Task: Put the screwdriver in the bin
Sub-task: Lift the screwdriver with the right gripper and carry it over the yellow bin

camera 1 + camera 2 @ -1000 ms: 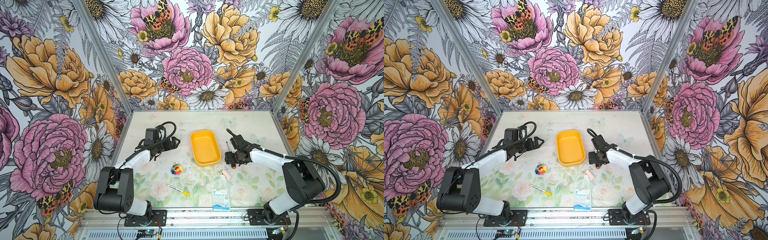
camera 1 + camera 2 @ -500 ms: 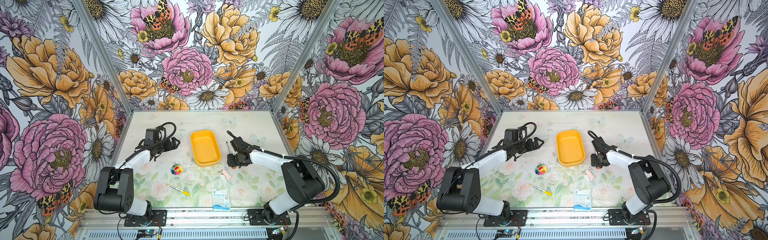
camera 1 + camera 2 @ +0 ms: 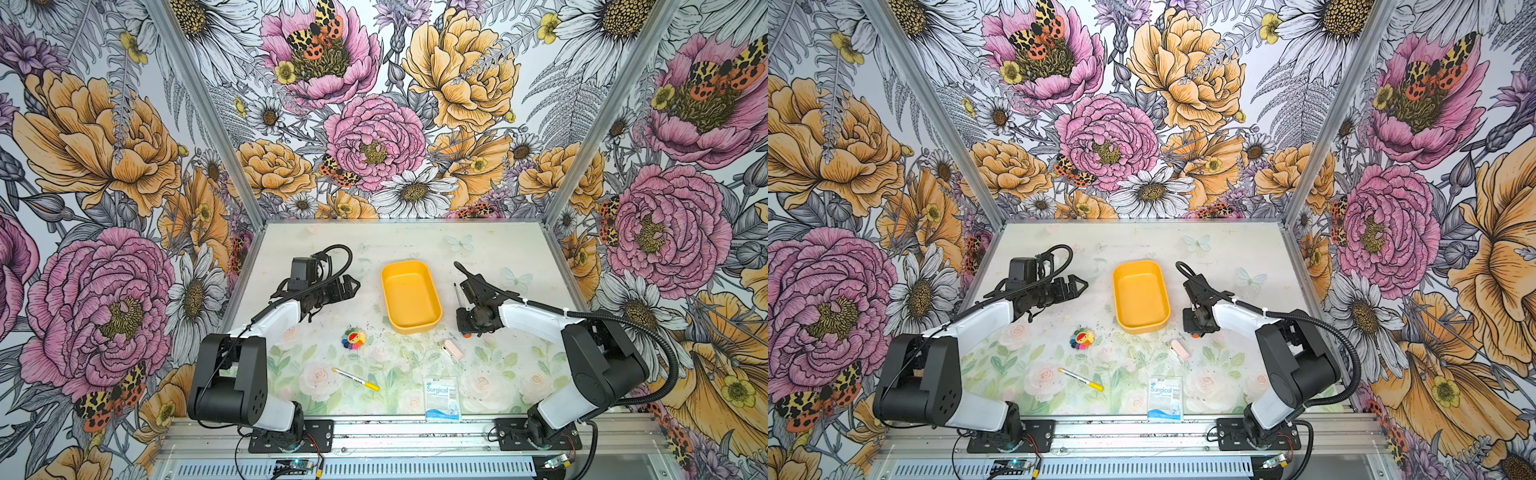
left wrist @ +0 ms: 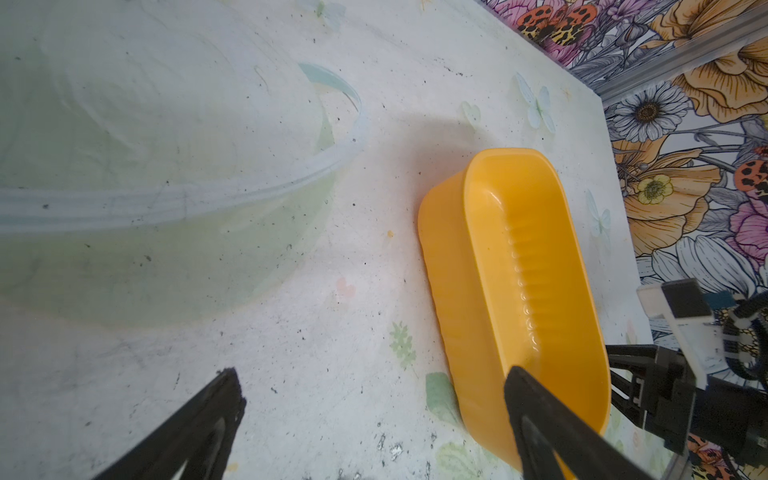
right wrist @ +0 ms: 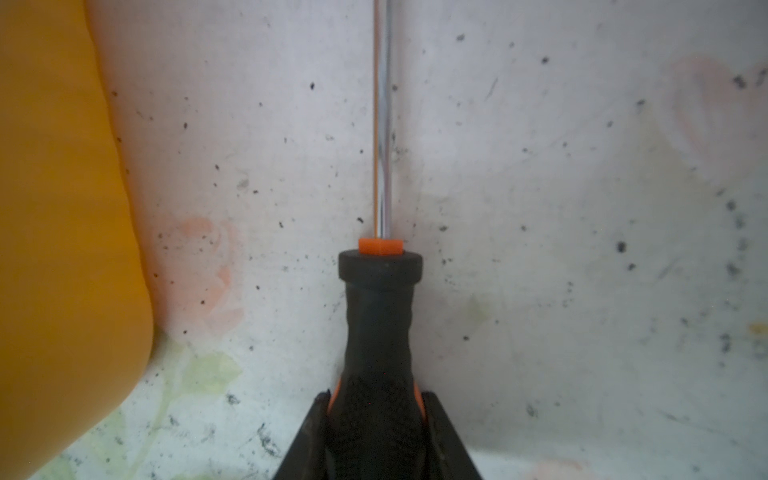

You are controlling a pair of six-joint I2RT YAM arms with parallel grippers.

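Screwdriver (image 5: 376, 328) in right pincer (image 5: 375, 398), clearest at wrist.

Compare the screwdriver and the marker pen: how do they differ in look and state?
The screwdriver has a black handle with orange trim and a thin metal shaft; the marker pen is white with a yellow cap. The screwdriver is clamped in the right gripper, beside the bin; the marker pen lies free on the table, near its front edge. Both are slim and outside the bin.
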